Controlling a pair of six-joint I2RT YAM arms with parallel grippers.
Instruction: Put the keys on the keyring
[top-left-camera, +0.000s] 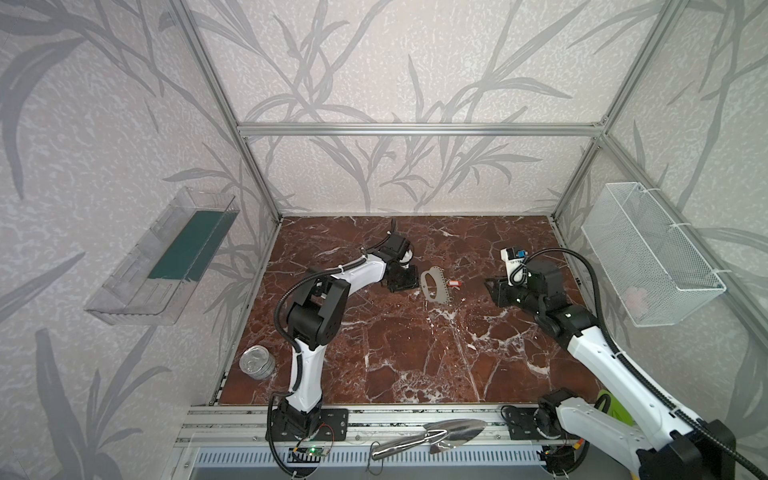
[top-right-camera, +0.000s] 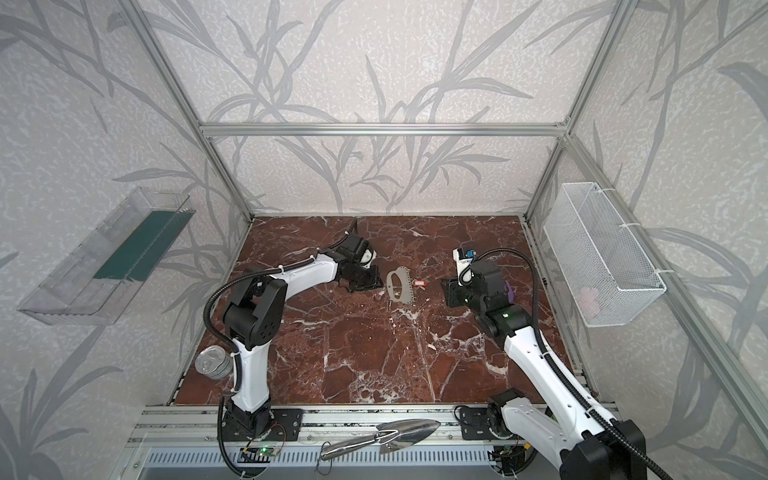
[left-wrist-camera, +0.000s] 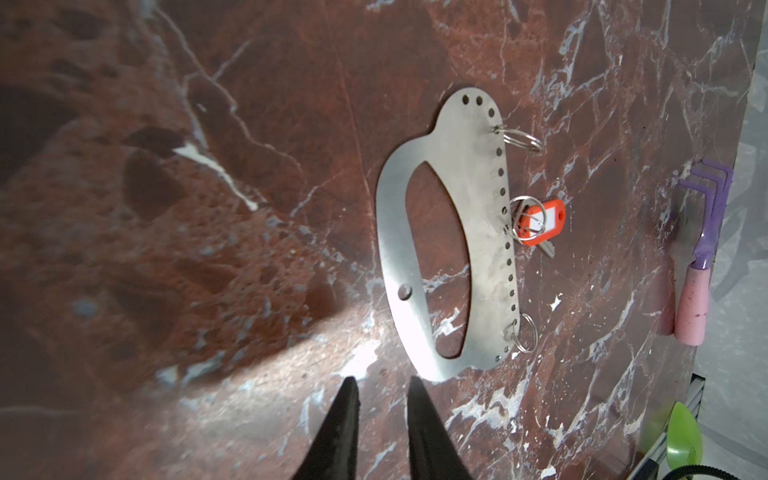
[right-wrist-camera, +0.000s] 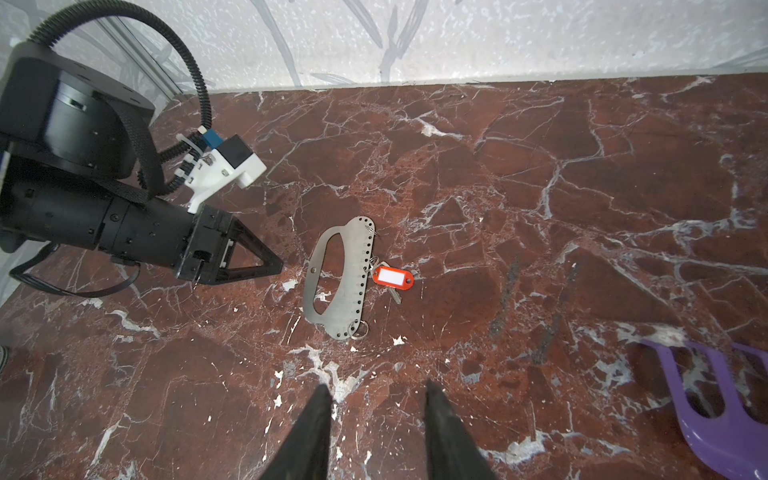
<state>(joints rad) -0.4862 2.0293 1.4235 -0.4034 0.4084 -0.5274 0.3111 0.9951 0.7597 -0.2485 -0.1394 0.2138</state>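
A flat grey plate (top-left-camera: 442, 291) (top-right-camera: 408, 291) (left-wrist-camera: 486, 208) (right-wrist-camera: 354, 270) with an oval cutout and a row of holes lies on the marble. A red tag (top-left-camera: 455, 284) (top-right-camera: 420, 284) (left-wrist-camera: 544, 220) (right-wrist-camera: 392, 276) and a small silver key (left-wrist-camera: 547, 249) (right-wrist-camera: 395, 296) sit on a wire keyring (left-wrist-camera: 519, 216) at the plate's holed edge; it seems threaded through a hole. The left gripper (top-left-camera: 411, 284) (top-right-camera: 374, 284) (left-wrist-camera: 382, 380) is just left of the plate, slightly open and empty. The right gripper (top-left-camera: 492, 286) (top-right-camera: 446, 291) (right-wrist-camera: 376, 384) is open and empty, well right of the tag.
Bare wire rings (left-wrist-camera: 524, 332) hang at the plate's two ends. A purple rake (left-wrist-camera: 706, 199) (right-wrist-camera: 706, 399) lies near the right edge, a tin can (top-left-camera: 257, 362) front left, a steel trowel (top-left-camera: 436, 436) on the front rail. A mesh basket (top-left-camera: 648, 253) hangs on the right wall.
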